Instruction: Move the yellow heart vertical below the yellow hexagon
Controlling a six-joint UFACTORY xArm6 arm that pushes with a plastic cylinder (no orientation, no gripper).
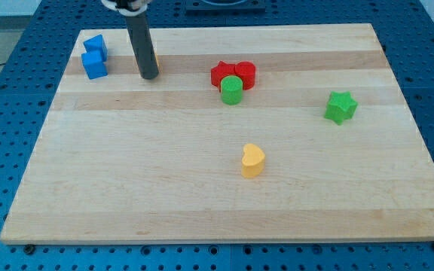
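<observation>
The yellow heart point(252, 160) lies on the wooden board point(164, 173), a little right of centre and toward the view's bottom. My tip point(149, 76) rests on the board at the upper left, far up and left of the heart. A thin yellow-orange sliver point(155, 58) shows at the rod's right edge; most of that block is hidden behind the rod, so I cannot make out its shape.
Two blue blocks point(94, 57) sit touching at the top left, left of my tip. Two red blocks point(233, 73) sit at the top centre with a green cylinder point(231, 89) against their lower side. A green star point(340, 107) lies at the right.
</observation>
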